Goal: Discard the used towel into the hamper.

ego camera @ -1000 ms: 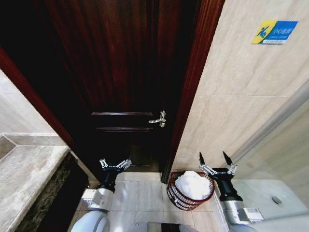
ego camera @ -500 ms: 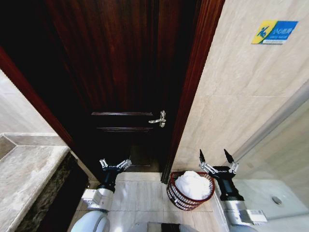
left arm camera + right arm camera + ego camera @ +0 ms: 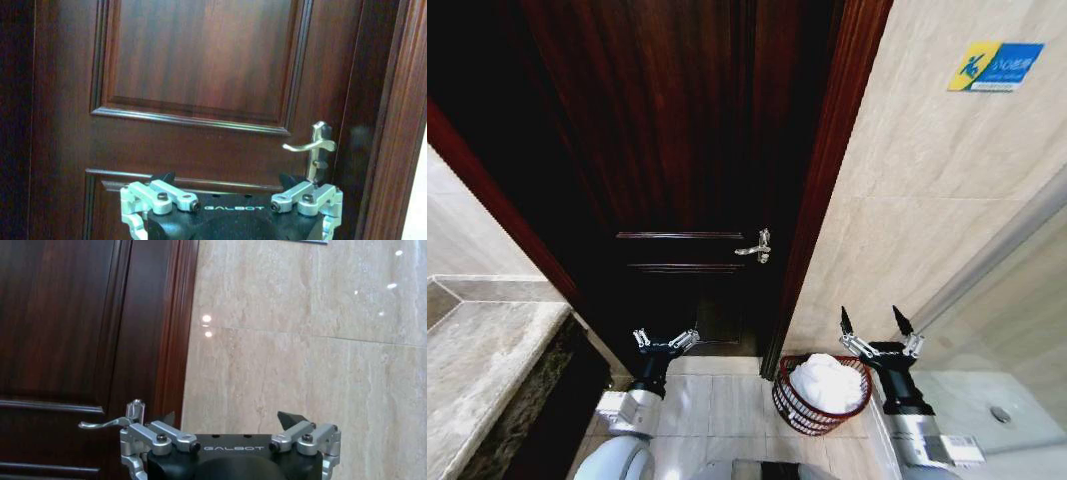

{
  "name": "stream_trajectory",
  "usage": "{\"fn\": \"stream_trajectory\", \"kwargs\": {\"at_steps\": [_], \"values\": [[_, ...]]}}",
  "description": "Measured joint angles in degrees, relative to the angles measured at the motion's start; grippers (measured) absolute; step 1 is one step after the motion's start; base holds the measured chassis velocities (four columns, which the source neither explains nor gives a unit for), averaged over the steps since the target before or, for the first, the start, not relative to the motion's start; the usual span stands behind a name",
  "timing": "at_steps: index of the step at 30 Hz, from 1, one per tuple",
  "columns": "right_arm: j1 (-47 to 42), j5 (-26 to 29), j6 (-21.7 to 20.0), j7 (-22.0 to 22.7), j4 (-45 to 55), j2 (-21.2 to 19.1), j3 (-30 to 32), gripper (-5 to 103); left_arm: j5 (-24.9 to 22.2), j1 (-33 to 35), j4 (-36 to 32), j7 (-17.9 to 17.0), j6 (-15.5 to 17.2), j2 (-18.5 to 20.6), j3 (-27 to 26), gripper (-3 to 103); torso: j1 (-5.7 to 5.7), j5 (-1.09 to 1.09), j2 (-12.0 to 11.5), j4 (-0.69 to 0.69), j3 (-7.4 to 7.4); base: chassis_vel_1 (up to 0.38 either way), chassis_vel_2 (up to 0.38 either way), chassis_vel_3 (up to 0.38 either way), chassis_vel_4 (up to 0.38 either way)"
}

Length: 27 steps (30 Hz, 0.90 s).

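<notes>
Left tool (image 3: 665,341) sits at lower centre-left of the head view, fingers spread wide. Right tool (image 3: 877,327) stands at lower right, arm upright, its pointed fingertips (image 3: 845,320) splayed apart.

The hamper (image 3: 821,394) stood at about five o'clock in the head view, and the white towel (image 3: 826,383) heaped inside hid its inner wall and floor; its far-right rim was covered by the right gripper (image 3: 876,328) and arm. In both wrist views, the gripper bodies ran off the frame at six o'clock. The blue-and-yellow sign (image 3: 994,66) on the tiled wall, at two o'clock, carried lettering too small to read. The doorway's left side was lost in darkness.
</notes>
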Motion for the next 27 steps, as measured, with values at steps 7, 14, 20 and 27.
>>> {"fn": "stream_trajectory", "kwargs": {"at_steps": [7, 14, 20, 27], "values": [[0.0, -0.3, 0.0, 0.4, 0.0, 0.0, 0.0, 100, 0.0, 0.0, 0.0, 0.0, 0.0, 0.0, 0.0, 100, 0.0, 0.0, 0.0, 0.0, 0.0, 0.0, 0.0, 0.0, 0.0], [0.0, -0.3, 0.0, 0.4, 0.0, -0.1, 0.0, 100, 0.0, 0.0, 0.0, 0.0, 0.0, 0.0, 0.0, 100, 0.0, 0.0, 0.0, 0.0, 0.0, 0.0, 0.0, 0.0, 0.0], [0.0, -0.3, 0.0, 0.4, -0.1, -0.1, 0.1, 100, 0.0, 0.0, 0.0, 0.0, 0.0, 0.0, 0.0, 100, 0.0, 0.0, 0.0, 0.0, 0.0, 0.0, 0.0, 0.0, 0.0], [0.0, -0.3, 0.0, 0.4, -0.1, -0.1, 0.1, 100, 0.0, 0.0, 0.0, 0.0, 0.0, 0.0, 0.0, 100, 0.0, 0.0, 0.0, 0.0, 0.0, 0.0, 0.0, 0.0, 0.0]]}}
